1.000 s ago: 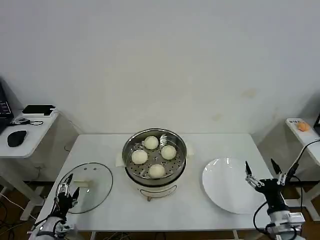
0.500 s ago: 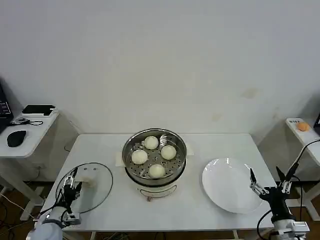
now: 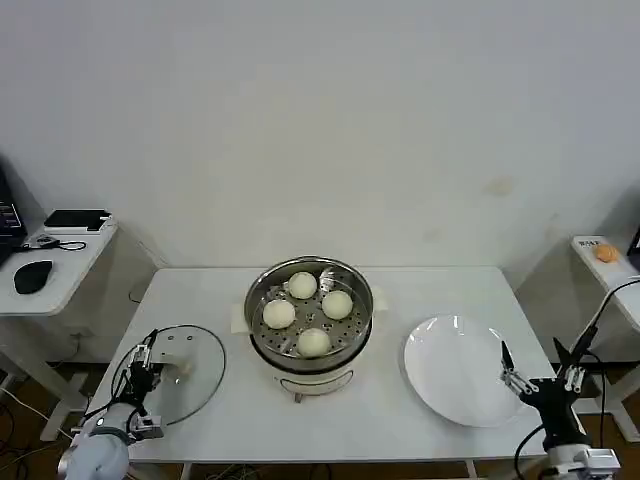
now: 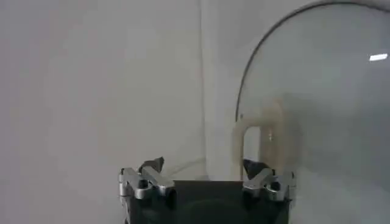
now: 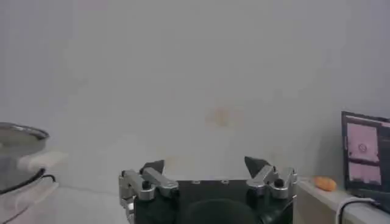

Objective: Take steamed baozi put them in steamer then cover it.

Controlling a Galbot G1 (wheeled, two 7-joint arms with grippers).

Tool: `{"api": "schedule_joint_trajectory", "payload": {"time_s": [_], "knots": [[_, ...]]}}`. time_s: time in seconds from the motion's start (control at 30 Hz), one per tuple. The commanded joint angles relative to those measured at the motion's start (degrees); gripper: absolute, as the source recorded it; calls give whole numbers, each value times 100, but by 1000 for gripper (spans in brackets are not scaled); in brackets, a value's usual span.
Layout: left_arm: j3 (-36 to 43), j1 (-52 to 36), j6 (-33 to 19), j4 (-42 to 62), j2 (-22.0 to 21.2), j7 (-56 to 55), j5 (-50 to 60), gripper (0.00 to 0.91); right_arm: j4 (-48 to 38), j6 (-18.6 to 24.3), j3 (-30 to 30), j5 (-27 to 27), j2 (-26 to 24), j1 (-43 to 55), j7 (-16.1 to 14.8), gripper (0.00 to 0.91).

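The steel steamer (image 3: 309, 330) stands mid-table, uncovered, with several pale baozi (image 3: 314, 342) on its perforated tray. The glass cover (image 3: 190, 385) lies flat on the table's left side, white handle (image 3: 180, 345) up. My left gripper (image 3: 145, 362) hovers open over the cover's near-left part. In the left wrist view the handle (image 4: 259, 131) lies just ahead of the left gripper (image 4: 202, 165), in line with one fingertip (image 4: 253, 165) and not between the jaws. My right gripper (image 3: 532, 358) is open and empty at the table's front right corner. The steamer (image 5: 18, 137) rim shows beyond the right gripper (image 5: 204, 164).
A bare white plate (image 3: 455, 370) lies right of the steamer, just left of my right gripper. A side desk with a mouse (image 3: 33, 275) stands off the left edge. A shelf with an orange object (image 3: 605, 253) and a screen (image 5: 364, 149) is off the right.
My left gripper has moved forward from the front-left edge onto the cover, closer to its handle. My right gripper has dropped back from the plate toward the front right corner.
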Motion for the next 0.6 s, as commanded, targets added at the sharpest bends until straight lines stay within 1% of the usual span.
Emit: {"api": "schedule_joint_trajectory", "payload": {"time_s": [0.03,0.33,0.5,0.6], "knots": [[19,-95,-72,192,-26,-103,22,0,3,11,-8,-3,31,-14,-1,907],[-76,12,-247,91,-75,-277,8,0,8,25,-66,-28,52,-1,-3,907],[-179,148,-298,-77,-95,-471,-66,0,34,33,-89,-45,59,-18,-4,907],[-274,261,-285,-346,-105,-558,-143,0,41,35,-123,-65,69,-17,-1,907]]}}
